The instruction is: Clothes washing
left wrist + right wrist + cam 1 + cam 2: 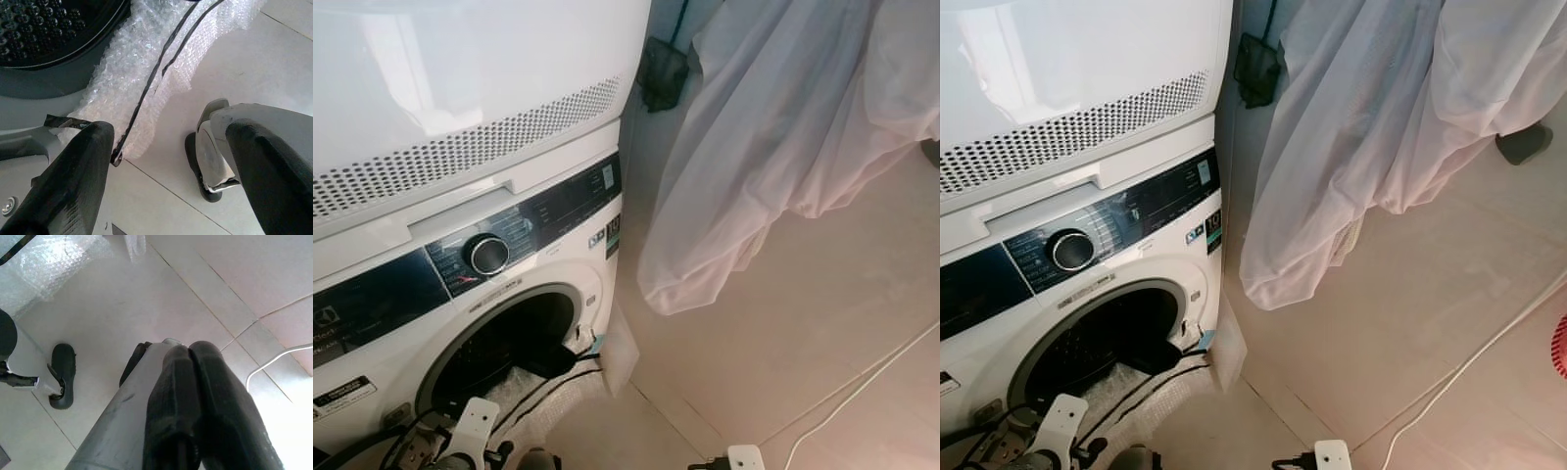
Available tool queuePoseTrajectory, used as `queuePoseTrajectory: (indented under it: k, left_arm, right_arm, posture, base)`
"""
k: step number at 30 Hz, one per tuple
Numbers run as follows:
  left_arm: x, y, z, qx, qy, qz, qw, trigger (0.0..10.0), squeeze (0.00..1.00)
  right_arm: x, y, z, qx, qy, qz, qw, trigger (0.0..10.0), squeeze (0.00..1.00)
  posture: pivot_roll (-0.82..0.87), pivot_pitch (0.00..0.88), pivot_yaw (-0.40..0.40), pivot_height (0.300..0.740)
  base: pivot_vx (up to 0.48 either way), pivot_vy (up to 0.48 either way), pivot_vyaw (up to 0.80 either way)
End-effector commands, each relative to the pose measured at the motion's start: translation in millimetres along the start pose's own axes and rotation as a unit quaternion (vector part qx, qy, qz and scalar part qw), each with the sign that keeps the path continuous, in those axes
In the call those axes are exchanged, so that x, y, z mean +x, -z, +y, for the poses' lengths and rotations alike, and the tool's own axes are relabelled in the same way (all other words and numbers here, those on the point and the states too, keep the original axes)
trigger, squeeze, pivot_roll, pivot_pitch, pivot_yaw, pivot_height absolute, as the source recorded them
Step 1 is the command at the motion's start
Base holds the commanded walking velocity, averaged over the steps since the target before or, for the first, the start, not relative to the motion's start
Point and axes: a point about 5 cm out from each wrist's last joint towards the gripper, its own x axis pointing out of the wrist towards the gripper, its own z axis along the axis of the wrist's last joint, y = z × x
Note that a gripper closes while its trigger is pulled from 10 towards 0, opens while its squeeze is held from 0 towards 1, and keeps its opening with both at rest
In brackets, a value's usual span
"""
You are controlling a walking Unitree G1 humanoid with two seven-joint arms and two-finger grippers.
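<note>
A white front-loading washing machine (pixel 558 284) stands at the left under a stacked white appliance (pixel 460 88). Its round opening (pixel 509 338) is dark and uncovered, and I make out no clothes inside. The perforated drum (pixel 34 29) is dark. Bubble wrap (pixel 142 63) with two black cables (pixel 151 83) spills from below the opening onto the floor. My left gripper (pixel 168 132) is open, low over the tiles just in front of the bubble wrap. My right gripper (pixel 188 352) is shut with nothing in it and points down at the bare floor.
A large white cloth (pixel 783 147) hangs at the upper right, close beside the machine. A black object (pixel 662 70) hangs on the wall behind it. A white cord (pixel 862 382) runs across the tiles at the right. A black wheel (pixel 63 377) rests on the floor near the grippers.
</note>
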Motion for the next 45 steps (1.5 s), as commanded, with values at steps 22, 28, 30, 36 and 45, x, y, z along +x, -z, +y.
queuePoseTrajectory:
  k: [22, 28, 30, 36, 45]
  left_arm:
    - [-0.1, 3.5, -3.2, -0.001, 0.0, 0.01, 1.0, 10.0, 0.0]
    - [-0.1, 3.7, -3.4, -0.002, 0.002, 0.011, 1.0, 10.0, 0.0]
    - [-0.1, 3.8, -3.7, -0.001, 0.002, 0.012, 1.0, 10.0, 0.0]
    - [-0.2, 4.5, -4.1, 0.0, 0.004, 0.013, 1.0, 10.0, 0.0]
    - [-0.4, 5.0, -4.6, 0.003, 0.009, 0.014, 1.0, 10.0, 0.0]
  right_arm:
    - [-1.4, 2.5, -4.9, 0.008, 0.009, 0.003, 1.0, 10.0, 0.0]
    - [-1.4, 1.1, -4.3, 0.005, 0.004, -0.003, 1.0, 10.0, 0.0]
    - [-1.5, 2.2, -5.4, 0.004, 0.012, 0.001, 1.0, 10.0, 0.0]
    - [-1.7, 3.5, -4.9, 0.002, 0.009, 0.006, 1.0, 10.0, 0.0]
    - [-1.9, 4.6, -4.6, 0.009, 0.012, 0.007, 1.0, 10.0, 0.0]
  posture:
    - [0.19, 0.0, -0.126, 0.667]
    - [0.19, 0.0, -0.126, 0.697]
    - [0.19, 0.0, -0.125, 0.712]
    - [0.19, 0.0, -0.121, 0.74]
    - [0.19, 0.0, -0.117, 0.74]
  base:
    - [0.0, -0.217, 0.0]
    - [0.0, 0.0, 0.0]
    - [0.0, 0.0, 0.0]
    - [0.0, 0.0, 0.0]
    - [0.0, 0.0, 0.0]
